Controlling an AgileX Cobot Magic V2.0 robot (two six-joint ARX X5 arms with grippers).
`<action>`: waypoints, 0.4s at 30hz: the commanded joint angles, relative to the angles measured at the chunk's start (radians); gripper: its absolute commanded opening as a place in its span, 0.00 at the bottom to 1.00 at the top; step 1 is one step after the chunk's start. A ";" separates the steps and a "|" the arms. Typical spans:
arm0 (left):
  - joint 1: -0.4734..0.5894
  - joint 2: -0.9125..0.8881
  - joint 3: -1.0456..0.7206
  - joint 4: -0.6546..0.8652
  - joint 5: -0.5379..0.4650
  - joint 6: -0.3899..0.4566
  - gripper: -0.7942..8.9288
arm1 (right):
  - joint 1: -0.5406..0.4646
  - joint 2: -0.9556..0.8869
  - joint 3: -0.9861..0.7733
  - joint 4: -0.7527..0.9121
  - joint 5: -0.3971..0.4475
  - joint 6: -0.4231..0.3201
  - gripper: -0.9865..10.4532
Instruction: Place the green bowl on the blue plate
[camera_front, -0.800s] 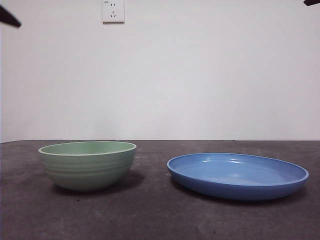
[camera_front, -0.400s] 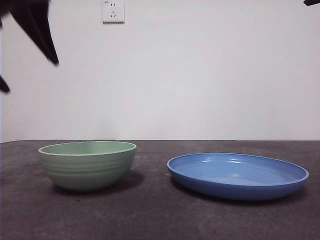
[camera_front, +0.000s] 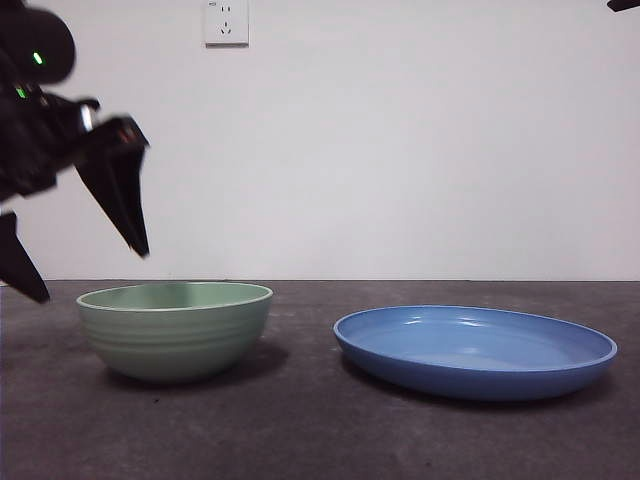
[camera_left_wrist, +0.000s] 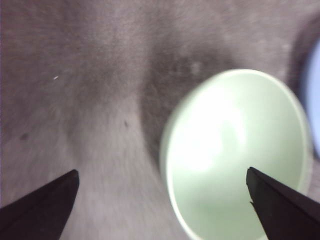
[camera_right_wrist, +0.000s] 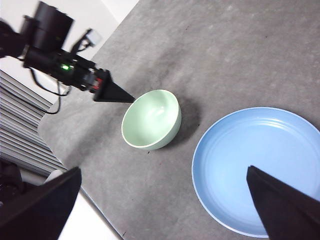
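1. Nearest the front camera, on the dark grey table (camera_front: 300, 440), the green bowl (camera_front: 175, 330) stands upright and empty on the left, and the blue plate (camera_front: 475, 350) lies flat on the right. The two are apart with bare tabletop between them; the bowl is not yet on the plate.

2. Above the bowl's left rim, the left gripper (camera_front: 85, 270) hangs clear of it, touching nothing. Its jaws are spread wide: the left wrist view shows the left gripper (camera_left_wrist: 162, 210) with one jaw over the bowl's interior and the other over bare table outside the rim.

3. Judgement on the step in hand: this is the approach to a rim grasp, with the wall of the green bowl (camera_left_wrist: 235, 155) lying between the jaws. The lift and carry to the plate remain to be done.

4. Risks from here:
   - The glossy ceramic may slip in a thin-wall pinch, tilting or dropping the bowl.
   - A descent too far toward the centre could strike the rim and push the bowl sideways.
   - A low carry could knock the bowl's foot against the plate's raised rim.

5. Farther off, the right gripper (camera_right_wrist: 162, 210) waits high above the table, jaws wide and empty, looking down on bowl and plate.

6. Farthest, a white wall carries a socket (camera_front: 227, 22).
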 joint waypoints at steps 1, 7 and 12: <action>-0.021 0.056 0.024 0.025 -0.041 0.013 0.72 | 0.004 0.006 0.019 0.006 -0.002 -0.012 0.62; -0.058 0.100 0.024 0.046 -0.078 0.013 0.68 | 0.004 0.006 0.019 0.006 0.000 -0.012 0.62; -0.079 0.102 0.024 0.040 -0.078 0.012 0.46 | 0.004 0.006 0.019 0.006 0.001 -0.012 0.62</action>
